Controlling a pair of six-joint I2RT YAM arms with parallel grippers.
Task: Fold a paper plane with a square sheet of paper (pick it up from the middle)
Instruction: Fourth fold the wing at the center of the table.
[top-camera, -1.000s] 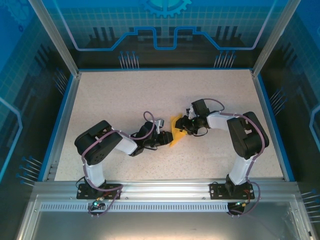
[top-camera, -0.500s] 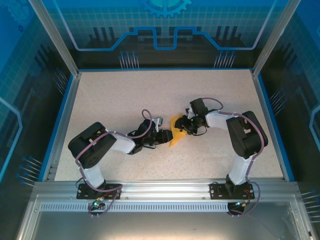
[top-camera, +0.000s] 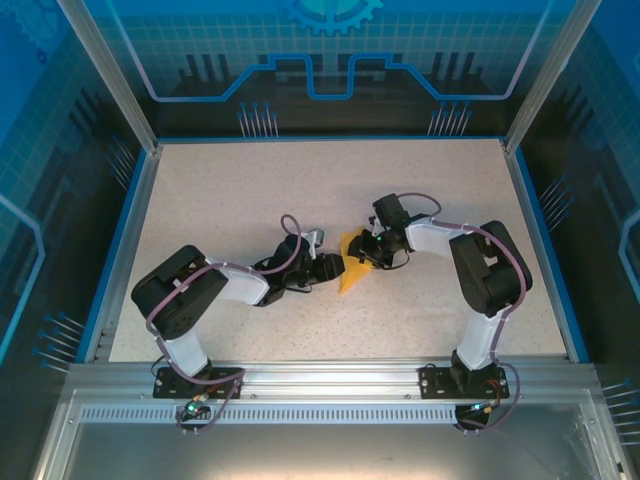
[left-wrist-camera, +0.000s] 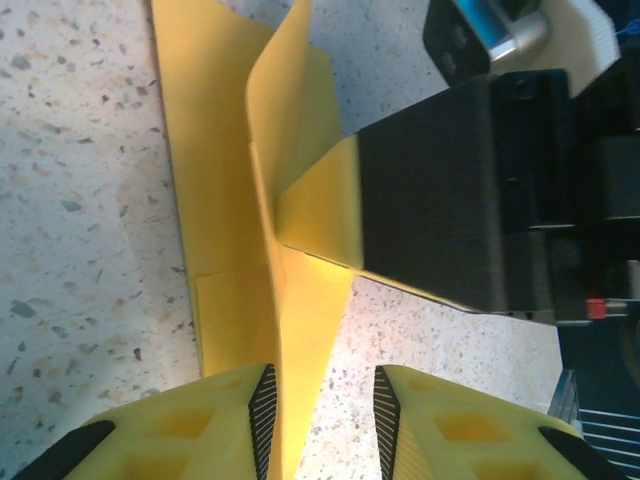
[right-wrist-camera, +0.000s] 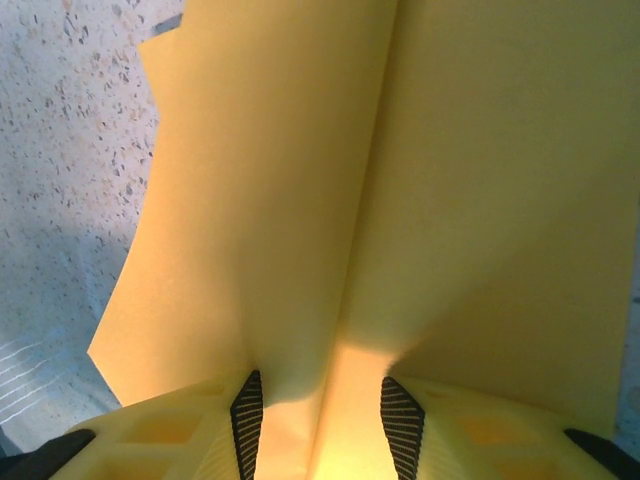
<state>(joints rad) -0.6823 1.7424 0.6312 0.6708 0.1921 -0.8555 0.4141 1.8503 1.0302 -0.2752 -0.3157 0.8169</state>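
Near the middle of the counter (top-camera: 220, 200), the orange-yellow paper (top-camera: 350, 270) is seen lying partly folded, flanked by the two arms. The left pincer (top-camera: 333, 268) is brought against its left edge and the right pincer (top-camera: 368, 250) against its upper right edge.

From the left wrist, the paper (left-wrist-camera: 215, 150) is shown with one flap flat on the counter and a creased flap standing upright. This upright fold runs down into the gap of the left pincer (left-wrist-camera: 320, 400), whose fingers are held apart, bare counter being visible beside one pad. The right pincer's black body is seen on the far side, touching a raised flap.

From the right wrist, the paper (right-wrist-camera: 300, 200) is spread just ahead of the right pincer (right-wrist-camera: 322, 410), its crease leading between fingers that are likewise held apart.
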